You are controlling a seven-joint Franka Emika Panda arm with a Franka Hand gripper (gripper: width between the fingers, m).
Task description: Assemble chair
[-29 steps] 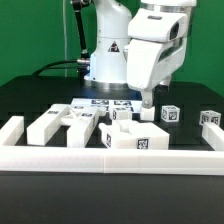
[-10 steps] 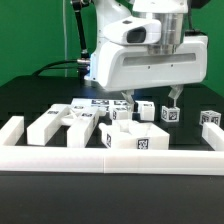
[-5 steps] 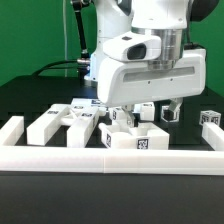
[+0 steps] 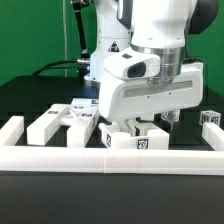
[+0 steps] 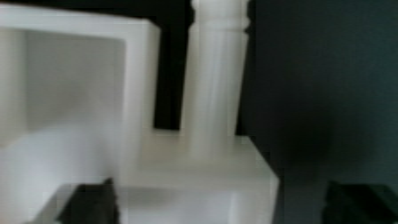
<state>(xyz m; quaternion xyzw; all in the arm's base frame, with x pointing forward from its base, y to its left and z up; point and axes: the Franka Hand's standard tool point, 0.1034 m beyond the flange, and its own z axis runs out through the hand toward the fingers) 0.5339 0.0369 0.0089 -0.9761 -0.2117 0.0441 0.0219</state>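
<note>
The chair lies in loose white tagged pieces on the black table. A blocky white piece (image 4: 135,141) with a small tag sits in the middle front. My gripper (image 4: 146,127) hangs low right over it, with the fingers reaching down on either side of its upper part. In the wrist view, which is blurred, the gripper (image 5: 222,206) is open. Its dark fingertips (image 5: 80,205) stand apart with the white piece (image 5: 205,175) between them. A round white post (image 5: 217,70) runs away from it and a white frame-like piece (image 5: 80,90) lies beside it.
Flat white pieces (image 4: 55,123) lie at the exterior view's left. A tagged block (image 4: 211,118) stands at the right. The long white border rail (image 4: 60,160) runs along the front. The marker board (image 4: 95,104) lies behind, by the robot base.
My gripper has turned and come down from above the table to just over the middle white piece. The pieces themselves have not visibly moved.
</note>
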